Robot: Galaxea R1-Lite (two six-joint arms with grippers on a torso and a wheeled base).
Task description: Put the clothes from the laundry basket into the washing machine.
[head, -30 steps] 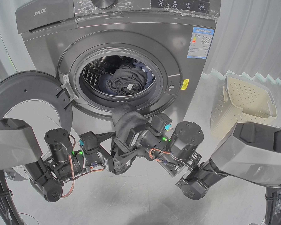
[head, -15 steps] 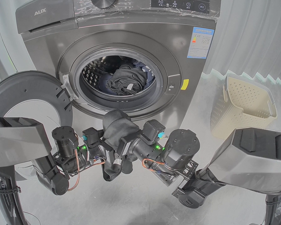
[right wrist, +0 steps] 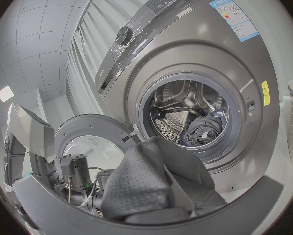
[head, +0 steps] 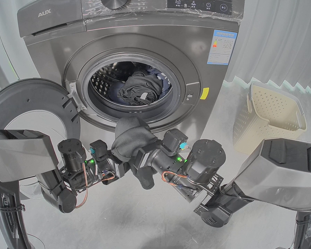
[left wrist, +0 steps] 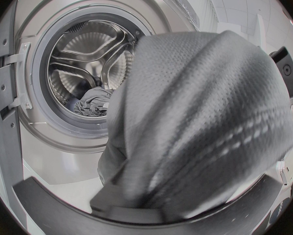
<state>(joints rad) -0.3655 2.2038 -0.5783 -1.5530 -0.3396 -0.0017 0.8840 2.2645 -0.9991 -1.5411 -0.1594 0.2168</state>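
You have a dark grey garment [head: 131,137] slung across both hands, held in the air just in front of the washing machine [head: 134,42], right below the lower rim of its round opening [head: 93,120]. The left hand [head: 118,167] and the right hand [head: 145,156] meet nose to nose under the cloth. It covers them so fully that you cannot tell how far either one is open, though the right one most likely has a grip on it. One end of the garment hangs down beneath the right hand, above the floor [head: 127,215] and apart from it.

Inside the drum [head: 101,82] lies a heap of dark clothes [head: 140,89], a grey piece on top of a navy one. The door [head: 30,102] stands swung wide at the machine's left. The cream laundry basket [head: 273,116] stands on the floor near the machine's right front corner, well apart from both hands.
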